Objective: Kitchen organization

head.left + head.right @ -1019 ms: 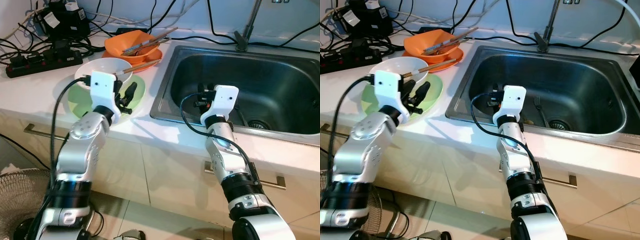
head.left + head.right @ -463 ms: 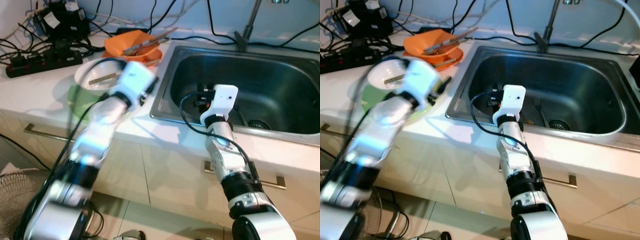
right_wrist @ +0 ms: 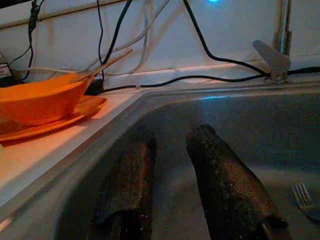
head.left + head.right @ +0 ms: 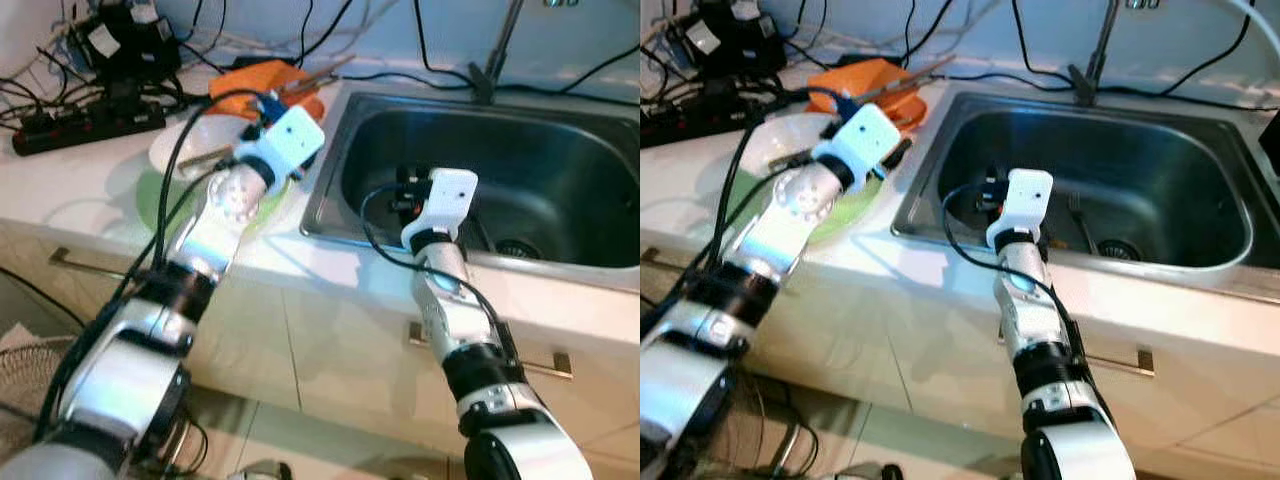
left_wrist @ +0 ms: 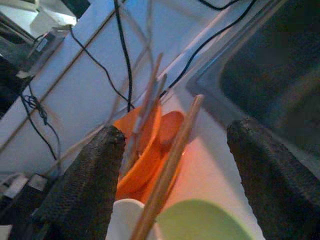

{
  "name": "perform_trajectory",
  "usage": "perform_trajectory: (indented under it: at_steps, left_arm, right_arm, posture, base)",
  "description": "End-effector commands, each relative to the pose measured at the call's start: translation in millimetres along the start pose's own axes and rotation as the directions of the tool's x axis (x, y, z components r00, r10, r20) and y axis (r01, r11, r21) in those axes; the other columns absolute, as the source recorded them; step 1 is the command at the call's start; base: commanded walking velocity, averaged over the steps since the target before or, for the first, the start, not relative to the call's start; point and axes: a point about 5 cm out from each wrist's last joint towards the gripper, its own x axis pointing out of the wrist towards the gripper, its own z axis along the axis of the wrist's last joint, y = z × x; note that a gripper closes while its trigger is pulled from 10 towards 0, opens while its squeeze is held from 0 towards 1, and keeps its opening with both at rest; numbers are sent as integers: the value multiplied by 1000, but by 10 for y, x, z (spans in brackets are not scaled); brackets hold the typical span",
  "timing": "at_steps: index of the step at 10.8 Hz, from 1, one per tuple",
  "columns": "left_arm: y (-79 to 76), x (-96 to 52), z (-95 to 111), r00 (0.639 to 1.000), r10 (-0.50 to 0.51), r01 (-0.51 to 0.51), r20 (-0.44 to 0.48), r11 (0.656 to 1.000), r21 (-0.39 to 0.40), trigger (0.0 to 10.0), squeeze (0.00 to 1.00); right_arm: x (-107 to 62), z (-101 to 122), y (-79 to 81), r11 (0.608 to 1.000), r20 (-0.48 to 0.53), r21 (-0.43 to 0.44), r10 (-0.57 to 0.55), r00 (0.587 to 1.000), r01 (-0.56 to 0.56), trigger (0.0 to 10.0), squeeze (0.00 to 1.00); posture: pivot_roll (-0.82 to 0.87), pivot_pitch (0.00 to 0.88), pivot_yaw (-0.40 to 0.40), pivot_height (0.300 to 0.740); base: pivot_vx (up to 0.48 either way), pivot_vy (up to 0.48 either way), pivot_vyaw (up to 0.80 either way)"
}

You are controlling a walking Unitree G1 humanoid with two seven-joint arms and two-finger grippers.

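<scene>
An orange bowl (image 4: 262, 79) holding chopsticks sits on an orange plate (image 5: 172, 125) at the back of the counter, left of the sink (image 4: 560, 170). In front of it a white bowl (image 4: 185, 145) rests on a green plate (image 4: 150, 195), with a wooden chopstick (image 5: 170, 165) lying across the bowl's rim. My left gripper (image 5: 177, 130) hovers open just right of the white bowl, its fingers on either side of that chopstick and pointing at the orange dishes. My right gripper (image 3: 172, 135) hangs inside the sink near its left wall, open, with nothing between the fingers. A fork (image 4: 1077, 210) lies on the sink floor.
Power strips and tangled black cables (image 4: 80, 115) crowd the counter's back left corner. The faucet (image 4: 495, 60) rises behind the sink, and more cables run along the wall. The drain (image 4: 520, 247) is at the sink's bottom right. Cabinet fronts with handles (image 4: 545, 365) are below.
My left arm has swung up and forward, from the green plate's front edge to just right of the white bowl near the orange dishes. The right arm has stayed put.
</scene>
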Motion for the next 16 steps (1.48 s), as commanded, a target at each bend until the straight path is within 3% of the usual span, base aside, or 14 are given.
perform_trajectory:
  at_steps: [1, 4, 6, 8, 10, 11, 12, 16]
  left_arm:
    - [18, 49, 11, 1000, 4, -4, -3, 1000, 26, 10000, 0]
    - [-18, 162, 55, 1000, -12, 12, -4, 1000, 7, 10000, 0]
    - [-19, 217, 64, 1000, 1, 0, -16, 998, 56, 10000, 0]
    - [-21, 259, 74, 998, 19, -9, -52, 983, 184, 10000, 0]
    - [-53, 273, 53, 997, 19, -2, -80, 977, 211, 10000, 0]
    - [-70, 280, 56, 996, 19, -1, -82, 978, 208, 1490, 0]
    - [-90, 283, 45, 996, 25, -4, -90, 976, 217, 0, 0]
    - [-98, 281, 27, 995, 34, -13, -97, 977, 214, 0, 0]
  right_arm:
    - [-2, -26, -2, 1000, -9, -3, -5, 1000, 5, 10000, 0]
    - [6, -23, 2, 1000, -9, -3, -4, 1000, 4, 10000, 0]
    - [14, -18, -12, 1000, -8, -5, -9, 1000, 9, 10000, 0]
    - [19, -19, -12, 1000, -9, -7, -7, 1000, 7, 10000, 0]
    - [18, -21, -10, 1000, -9, -7, -8, 1000, 8, 10000, 0]
    - [16, -21, -19, 1000, -8, -7, -11, 1000, 11, 10000, 0]
    - [11, -21, -37, 1000, -6, -9, -17, 1000, 17, 10000, 0]
    - [3, -28, -34, 1000, -7, -7, -19, 1000, 19, 10000, 0]
  posture:
    - [63, 6, 61, 740]
    - [57, 7, 60, 740]
    - [60, 6, 57, 740]
    - [58, 5, 56, 740]
    - [52, 4, 58, 740]
    - [47, 4, 60, 740]
    - [41, 4, 62, 740]
    - [40, 3, 63, 740]
  base:
    - [0, 0, 0]
    - [0, 0, 0]
    - [0, 0, 0]
    - [0, 0, 0]
    - [0, 0, 0]
    - [0, 0, 0]
    - [0, 0, 0]
    - [0, 0, 0]
